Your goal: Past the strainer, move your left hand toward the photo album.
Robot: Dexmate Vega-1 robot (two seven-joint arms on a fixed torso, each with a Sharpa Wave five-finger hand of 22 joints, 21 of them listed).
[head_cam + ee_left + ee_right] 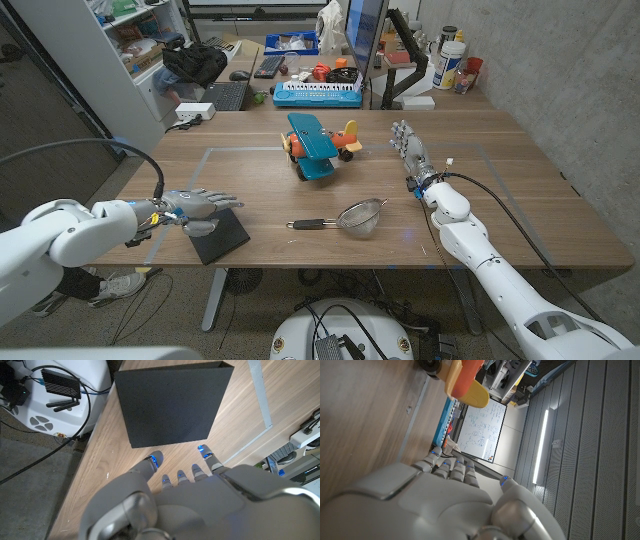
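On the wooden table (pixel 500 200), the spread, empty left hand (pixel 198 204) hovers over the photo album (pixel 218 235).

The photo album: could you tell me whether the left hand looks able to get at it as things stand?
Probably yes. The left hand hovers at the photo album, its fingers spread just short of the near edge, with only bare table between. The strainer lies off to the side.

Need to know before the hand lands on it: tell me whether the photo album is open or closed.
Closed. The photo album lies flat on the table as one dark slab, no pages showing, just beyond the left hand.
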